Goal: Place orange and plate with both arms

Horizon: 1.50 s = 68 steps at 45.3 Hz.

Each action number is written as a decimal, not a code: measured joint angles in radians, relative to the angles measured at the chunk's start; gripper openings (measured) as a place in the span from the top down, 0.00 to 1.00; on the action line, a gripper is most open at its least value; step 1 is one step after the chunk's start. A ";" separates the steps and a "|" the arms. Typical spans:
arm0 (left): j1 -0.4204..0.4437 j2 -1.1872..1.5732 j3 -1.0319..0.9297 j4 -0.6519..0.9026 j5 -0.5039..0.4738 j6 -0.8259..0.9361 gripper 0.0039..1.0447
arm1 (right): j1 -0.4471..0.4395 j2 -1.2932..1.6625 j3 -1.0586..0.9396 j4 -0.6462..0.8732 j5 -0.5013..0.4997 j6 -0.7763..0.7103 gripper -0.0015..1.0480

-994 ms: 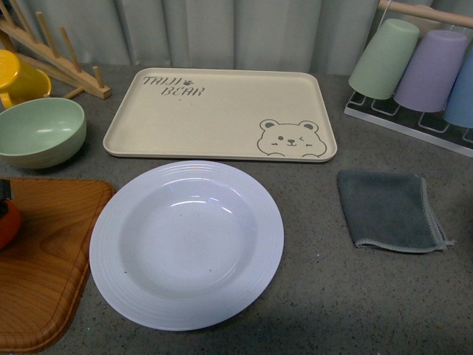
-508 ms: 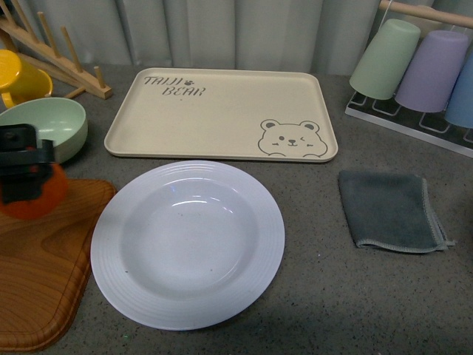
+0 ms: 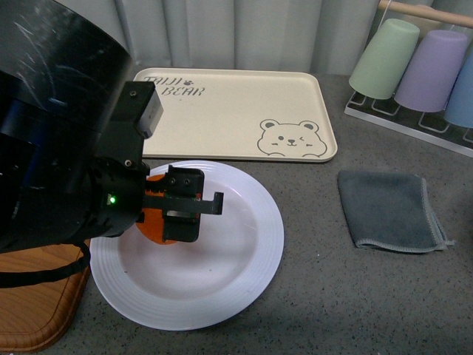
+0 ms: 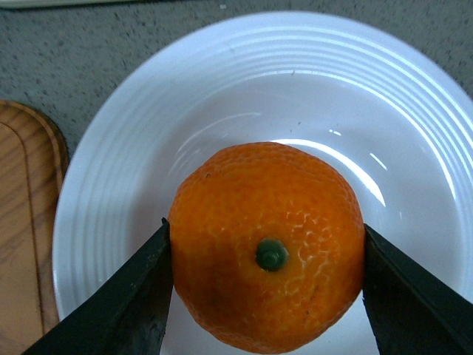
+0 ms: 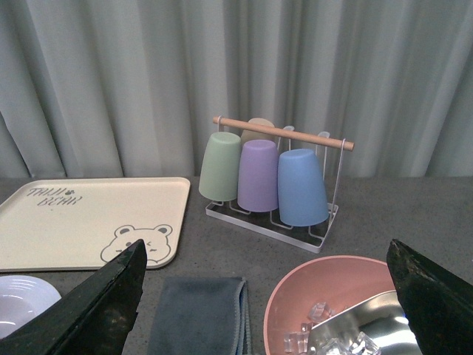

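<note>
Orange [image 4: 267,248], probably light, firm and roll-prone, sits pinched across its middle in left end effector [image 4: 264,228] above plate [image 4: 414,96]

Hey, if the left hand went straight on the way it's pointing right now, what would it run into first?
Most likely the plate: the left hand, shut on the orange, points down into its hollow, so the orange would touch first. The gap is unclear.
</note>
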 joint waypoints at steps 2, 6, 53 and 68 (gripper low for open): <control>-0.005 0.016 0.005 -0.003 0.000 -0.001 0.39 | 0.000 0.000 0.000 0.000 0.000 0.000 0.09; -0.015 0.036 0.009 -0.003 -0.001 -0.001 0.39 | 0.000 0.000 0.000 0.000 0.000 0.000 0.09; 0.120 -0.499 -0.185 -0.011 -0.099 -0.049 0.06 | 0.000 0.000 0.000 0.000 0.000 0.000 0.09; 0.188 -0.481 -0.479 0.717 -0.138 0.182 0.37 | 0.000 0.000 0.000 0.000 0.003 0.000 0.09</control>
